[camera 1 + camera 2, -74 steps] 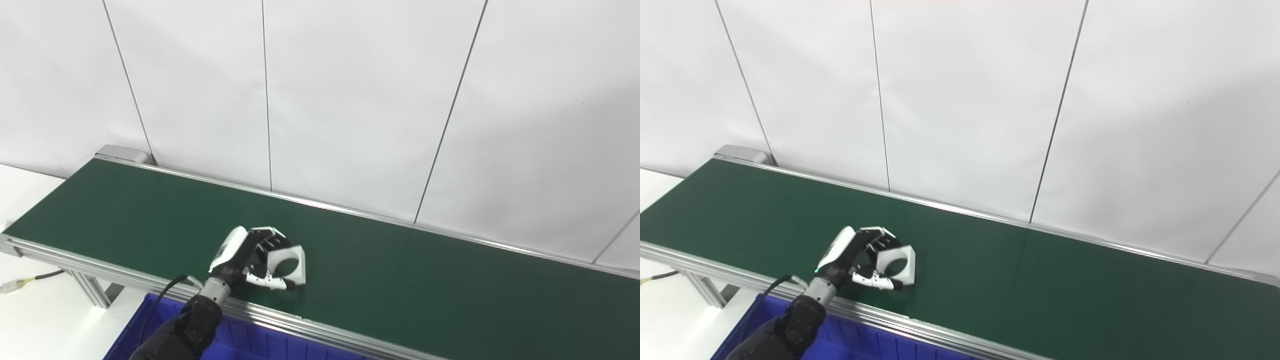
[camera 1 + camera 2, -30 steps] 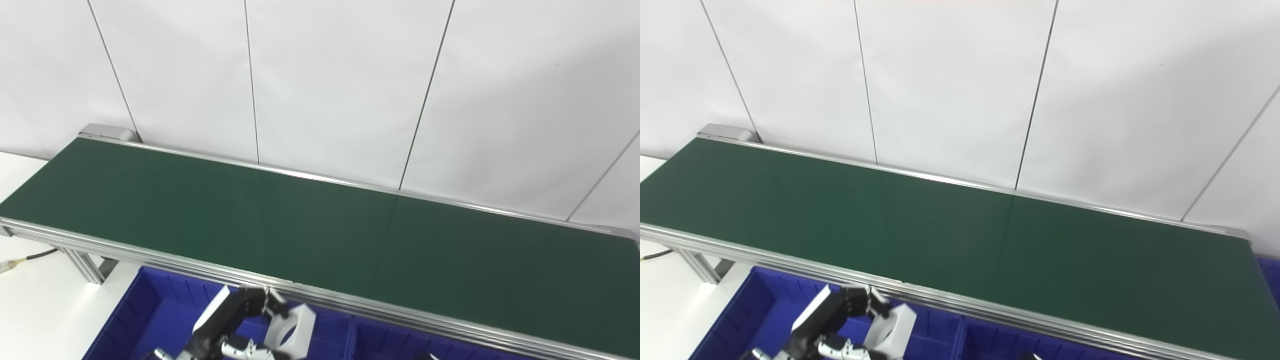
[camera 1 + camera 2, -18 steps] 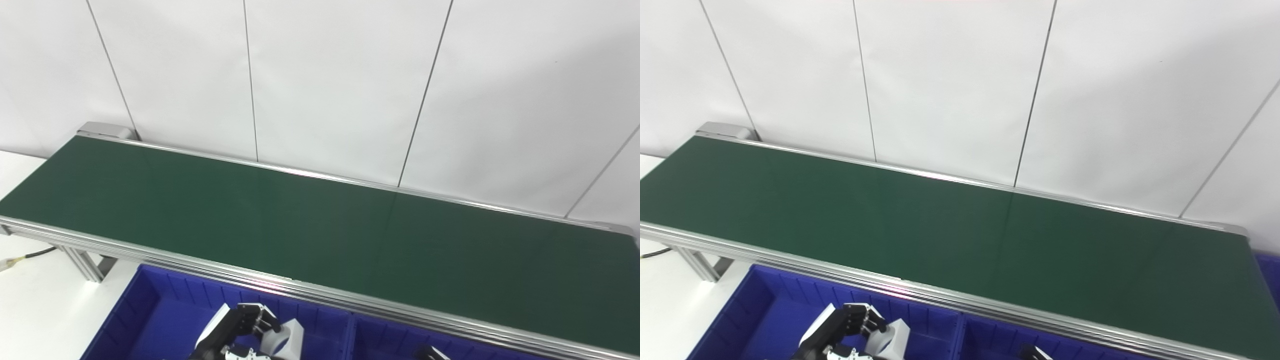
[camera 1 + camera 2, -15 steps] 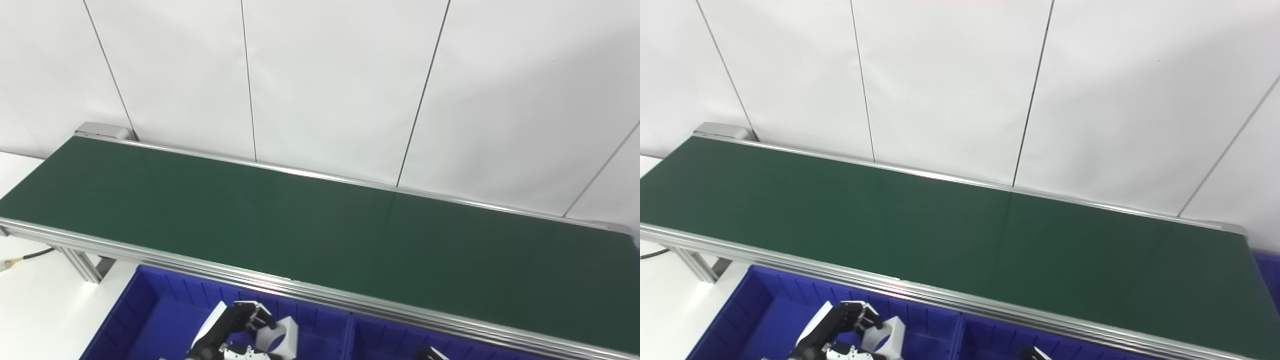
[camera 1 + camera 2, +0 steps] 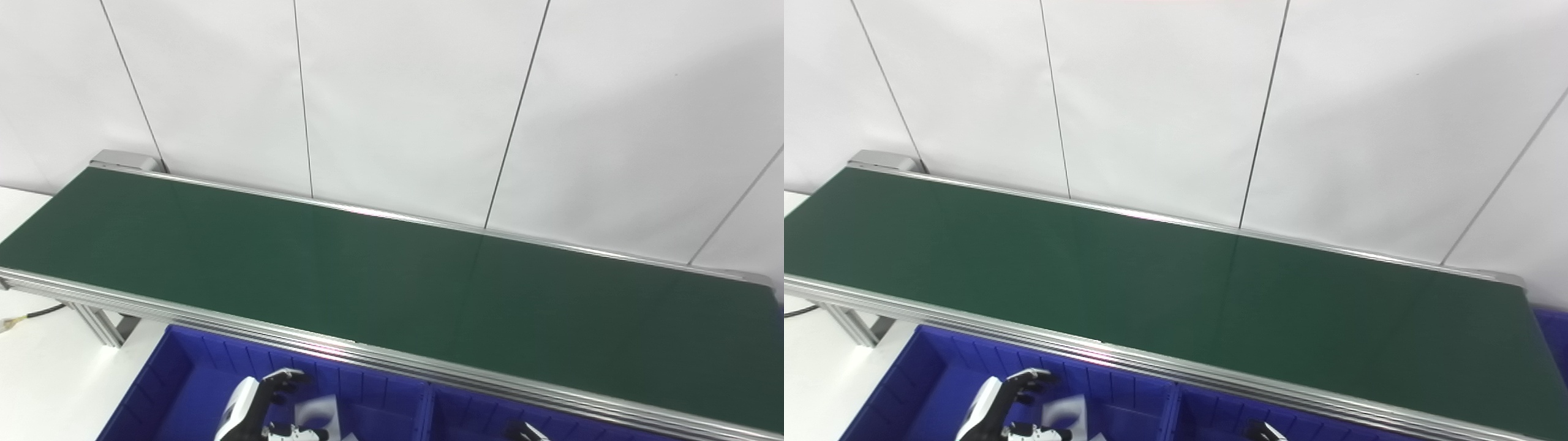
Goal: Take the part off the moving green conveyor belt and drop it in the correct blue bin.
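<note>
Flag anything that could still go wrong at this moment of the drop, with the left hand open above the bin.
1. The white part is blurred beside the open left hand, apparently falling; it might bounce or settle against the wall of the left blue bin or its divider.
2. The hand sits low in the bin, close to the conveyor's near rail; lifting straight forward could clip it.
3. Only a sliver of the right hand shows at the bottom edge, so its state cannot be told.
</note>
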